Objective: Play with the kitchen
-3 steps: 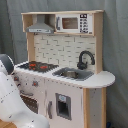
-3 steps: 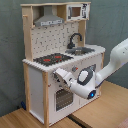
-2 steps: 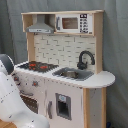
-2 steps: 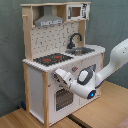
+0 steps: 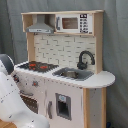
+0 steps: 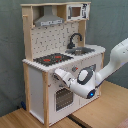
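Little has shifted over the last second: the arm (image 6: 107,65) has stayed where it was at the front of the kitchen (image 6: 55,70), and nothing on the toy has changed place.

In the second exterior view the kitchen stands on a wooden tabletop (image 6: 107,112), filling the left and middle of the picture, its hood (image 6: 49,21) above the hob (image 6: 50,59) and the faucet (image 6: 75,39) behind the sink (image 6: 82,50) further to the second exterior view's right. The arm reaches in from the second exterior view's right, wrist bent so the pincer (image 6: 59,75) points at the front panel just under the hob, above the windowed oven door (image 6: 62,99). That pose suits working a knob or the door there, since those controls sit on the near face. Whether the pincer's tips are apart or together I cannot tell, nor whether they touch the panel.

In the first exterior view the arm's white body (image 5: 12,105) fills the lower left, hiding part of the oven front.
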